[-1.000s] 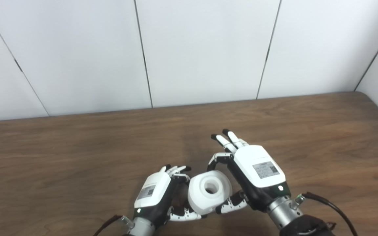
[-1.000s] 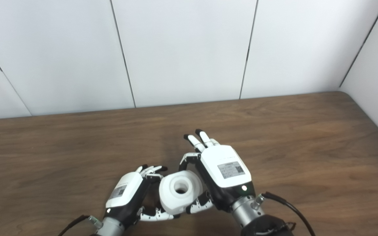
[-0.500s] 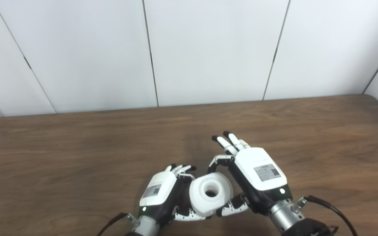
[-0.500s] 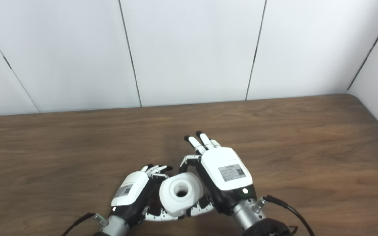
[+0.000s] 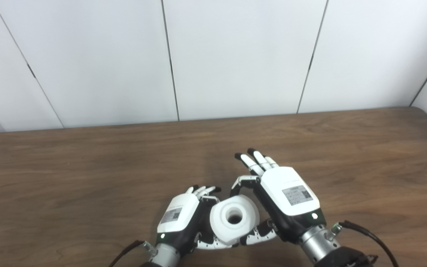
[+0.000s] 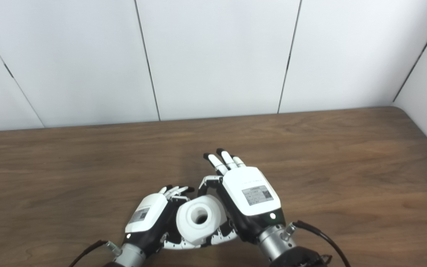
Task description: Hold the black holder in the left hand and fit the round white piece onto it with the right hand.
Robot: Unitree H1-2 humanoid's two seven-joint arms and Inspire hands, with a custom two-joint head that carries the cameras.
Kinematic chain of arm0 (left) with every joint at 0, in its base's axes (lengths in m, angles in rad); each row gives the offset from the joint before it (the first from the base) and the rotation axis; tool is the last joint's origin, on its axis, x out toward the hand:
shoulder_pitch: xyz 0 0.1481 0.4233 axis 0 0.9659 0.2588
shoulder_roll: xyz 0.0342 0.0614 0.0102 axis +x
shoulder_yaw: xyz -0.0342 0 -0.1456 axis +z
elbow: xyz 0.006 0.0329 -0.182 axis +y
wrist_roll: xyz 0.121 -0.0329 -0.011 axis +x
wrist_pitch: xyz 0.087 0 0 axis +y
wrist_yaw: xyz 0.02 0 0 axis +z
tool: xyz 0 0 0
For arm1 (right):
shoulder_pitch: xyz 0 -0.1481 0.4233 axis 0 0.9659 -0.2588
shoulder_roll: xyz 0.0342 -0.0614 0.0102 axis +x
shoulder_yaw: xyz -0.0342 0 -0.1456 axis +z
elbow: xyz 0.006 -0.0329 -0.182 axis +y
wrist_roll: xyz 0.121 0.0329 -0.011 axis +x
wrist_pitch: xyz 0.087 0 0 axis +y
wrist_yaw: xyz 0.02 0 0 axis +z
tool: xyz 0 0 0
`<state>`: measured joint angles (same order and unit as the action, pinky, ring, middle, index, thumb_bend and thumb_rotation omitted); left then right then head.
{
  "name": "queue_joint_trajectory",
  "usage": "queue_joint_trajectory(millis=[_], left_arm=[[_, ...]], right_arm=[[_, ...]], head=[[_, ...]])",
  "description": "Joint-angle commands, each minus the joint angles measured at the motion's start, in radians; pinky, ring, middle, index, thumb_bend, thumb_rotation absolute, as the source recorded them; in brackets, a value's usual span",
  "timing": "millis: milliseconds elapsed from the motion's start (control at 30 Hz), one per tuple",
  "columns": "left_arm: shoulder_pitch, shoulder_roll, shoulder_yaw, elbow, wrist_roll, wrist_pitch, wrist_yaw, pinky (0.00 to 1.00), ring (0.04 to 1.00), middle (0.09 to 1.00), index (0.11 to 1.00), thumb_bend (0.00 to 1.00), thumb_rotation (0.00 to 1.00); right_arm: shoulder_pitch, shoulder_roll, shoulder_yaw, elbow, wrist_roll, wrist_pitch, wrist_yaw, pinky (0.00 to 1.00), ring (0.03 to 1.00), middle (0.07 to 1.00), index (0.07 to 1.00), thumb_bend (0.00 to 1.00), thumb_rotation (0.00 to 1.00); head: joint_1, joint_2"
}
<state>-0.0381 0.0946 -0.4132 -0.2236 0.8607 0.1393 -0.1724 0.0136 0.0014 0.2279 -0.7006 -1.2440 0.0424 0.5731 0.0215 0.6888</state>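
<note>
The round white piece point(image 5: 224, 228), with a hole in its middle facing up, sits between my two hands near the table's front edge. My right hand point(image 5: 287, 194) grips it from the right, one finger curled over its far side and the thumb under its near side, the other fingers stretched out. My left hand point(image 5: 178, 215) is curled against its left side, thumb reaching beneath it. The black holder is hidden under the white piece, inside the left hand. The same group shows in the right eye view point(image 6: 189, 228).
The brown wooden table point(image 5: 87, 167) stretches to the far white panel wall point(image 5: 235, 55). Its right corner is rounded point(image 5: 421, 111). A black cable point(image 5: 369, 231) trails from my right wrist.
The camera shifted early on. Since then my right hand and the white piece have moved slightly left, closer against the left hand. The left hand stays put.
</note>
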Motion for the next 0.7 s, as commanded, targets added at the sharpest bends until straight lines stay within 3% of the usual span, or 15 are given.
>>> queue_joint_trajectory(millis=[0,300,533,667], left_arm=[[-0.023,-0.017,0.003,-0.043,0.0,-0.002,0.01,1.0,0.924,0.884,0.482,0.51,0.05],[-0.018,-0.014,0.004,-0.046,0.002,-0.001,0.017,0.99,0.919,0.876,0.483,0.51,0.05],[-0.017,-0.016,0.005,-0.044,0.0,-0.005,0.025,0.99,0.913,0.873,0.482,0.52,0.05],[-0.018,-0.017,0.006,-0.039,-0.004,-0.011,0.031,0.98,0.911,0.871,0.482,0.52,0.05]], right_arm=[[-0.008,0.008,0.011,-0.005,0.005,-0.019,-0.019,0.96,1.0,0.951,0.48,0.51,0.13],[-0.003,-0.009,-0.013,0.001,0.005,-0.008,-0.037,0.92,1.0,0.944,0.48,0.51,0.13],[0.012,-0.015,-0.034,-0.014,-0.004,0.001,-0.02,0.96,1.0,0.948,0.481,0.51,0.14],[0.024,-0.017,-0.04,-0.016,0.007,-0.003,-0.029,0.89,1.0,0.945,0.481,0.51,0.14]], head=[[-0.003,0.001],[-0.012,0.002],[-0.012,0.002],[-0.015,0.001]])
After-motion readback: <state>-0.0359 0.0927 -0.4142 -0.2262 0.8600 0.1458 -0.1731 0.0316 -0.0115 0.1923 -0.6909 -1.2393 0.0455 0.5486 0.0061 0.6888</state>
